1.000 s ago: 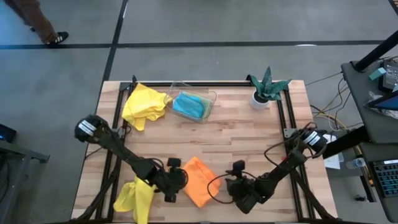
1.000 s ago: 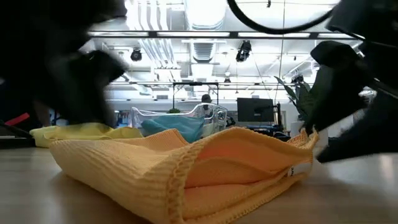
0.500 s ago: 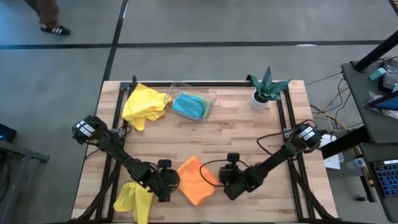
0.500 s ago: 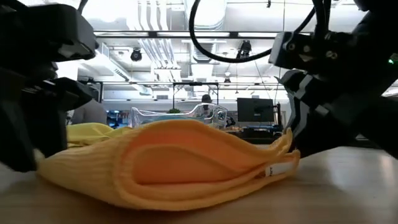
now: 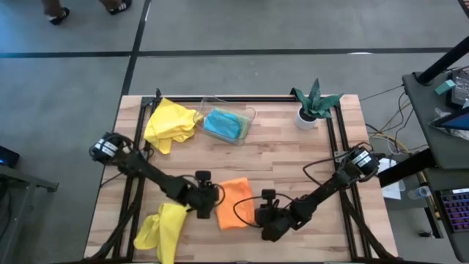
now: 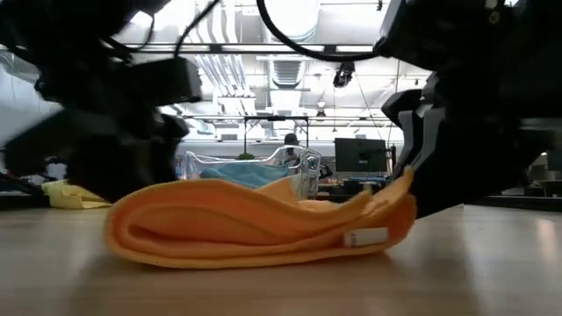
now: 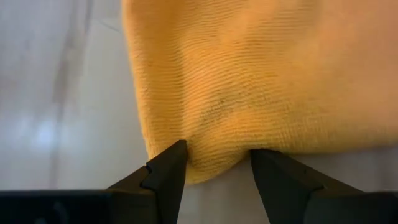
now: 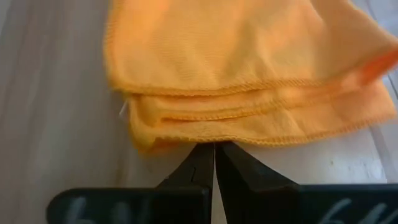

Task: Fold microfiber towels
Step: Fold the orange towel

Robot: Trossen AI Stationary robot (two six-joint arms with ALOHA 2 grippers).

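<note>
Orange towel: one item, folded into a thick multi-layer pad, lying flat at the front centre of the bench between the two arms. Stacked hemmed edges show in the right wrist view; the fold looks close to complete, though the edges are not perfectly aligned.

Left end effector: at the towel's left edge, fingers partly apart with a bulge of orange cloth between them; it appears to be gripping that rounded fold.

Right end effector: at the towel's front right edge, fingers pressed together. Their tips touch the edge of the cloth; whether any fabric is pinched cannot be told.

Yellow towel: one, crumpled, at the front left of the bench beside the left arm. Judged unfolded.

Second yellow towel: crumpled, at the rear left. Judged unfolded.

Blue towel: lying in the clear plastic tray at the rear, bunched; fold state unclear.

Green towel: not seen.

Progress: one towel nearly done; at least two remain.

Surface: pale wood-block bench top in a dark metal frame. Potted plant at the rear right.

Room: grey floor with dark lines; equipment and cables to the right; ceiling ducts and lights beyond the bench.
</note>
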